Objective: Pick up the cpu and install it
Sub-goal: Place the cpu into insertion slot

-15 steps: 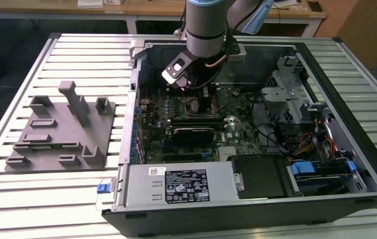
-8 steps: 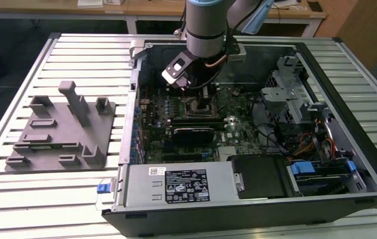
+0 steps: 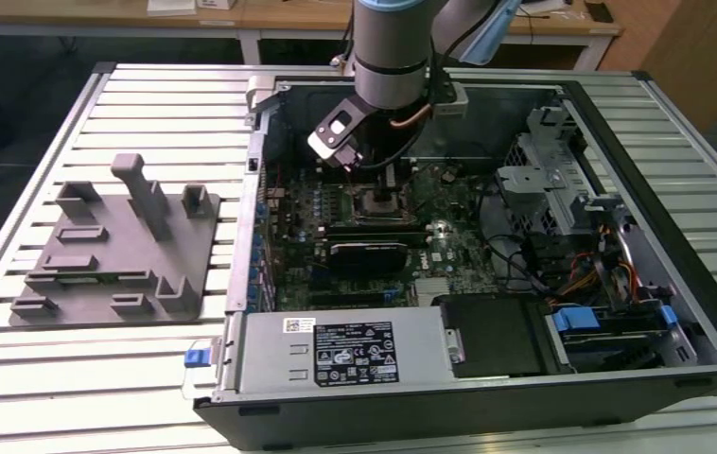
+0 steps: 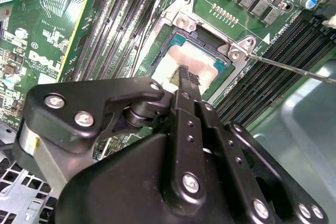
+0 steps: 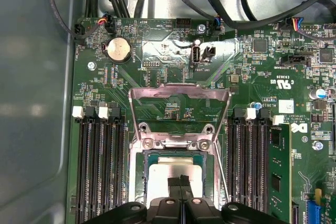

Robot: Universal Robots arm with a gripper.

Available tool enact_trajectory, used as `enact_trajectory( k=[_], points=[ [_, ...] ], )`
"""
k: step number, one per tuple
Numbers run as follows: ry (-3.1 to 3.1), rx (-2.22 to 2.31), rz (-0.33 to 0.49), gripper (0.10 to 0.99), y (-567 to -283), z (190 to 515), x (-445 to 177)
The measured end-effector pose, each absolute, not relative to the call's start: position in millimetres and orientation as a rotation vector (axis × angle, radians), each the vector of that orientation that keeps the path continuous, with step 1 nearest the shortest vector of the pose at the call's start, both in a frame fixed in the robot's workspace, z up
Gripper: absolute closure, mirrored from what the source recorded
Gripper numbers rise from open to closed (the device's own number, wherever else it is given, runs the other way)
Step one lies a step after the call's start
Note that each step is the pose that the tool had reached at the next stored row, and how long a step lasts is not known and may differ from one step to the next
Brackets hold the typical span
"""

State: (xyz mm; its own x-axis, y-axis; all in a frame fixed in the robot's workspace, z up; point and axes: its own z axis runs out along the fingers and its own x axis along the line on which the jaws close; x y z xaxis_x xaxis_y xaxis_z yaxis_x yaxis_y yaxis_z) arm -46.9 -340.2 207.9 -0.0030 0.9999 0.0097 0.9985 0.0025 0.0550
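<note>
Most of the task looks finished to us. The cpu [image 5: 164, 170] lies flat in the socket [image 4: 178, 9] on the motherboard [image 5: 252, 66], silvery top up, so we judge picking and placing as done. Our gripper [image 5: 181, 182] hangs directly over the chip, its jaws closed together with nothing between them. The tips sit at the top plate, though we cannot tell whether they actually touch it. What remains, as we see it, is the locking. The hinged load plate [image 5: 178, 95] stands raised and the thin lever [image 4: 294, 69] lies free beside the socket, so nothing clamps the chip yet.
</note>
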Motion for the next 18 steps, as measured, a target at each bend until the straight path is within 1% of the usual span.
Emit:
enact_trajectory(
  k=[9,18],
  points=[
    [2.201,2.195,0.071,0.98,-340.2,213.4,-46.9],
    [2.201,2.195,0.072,0.98,-340.2,234.8,-46.9]
  ],
)
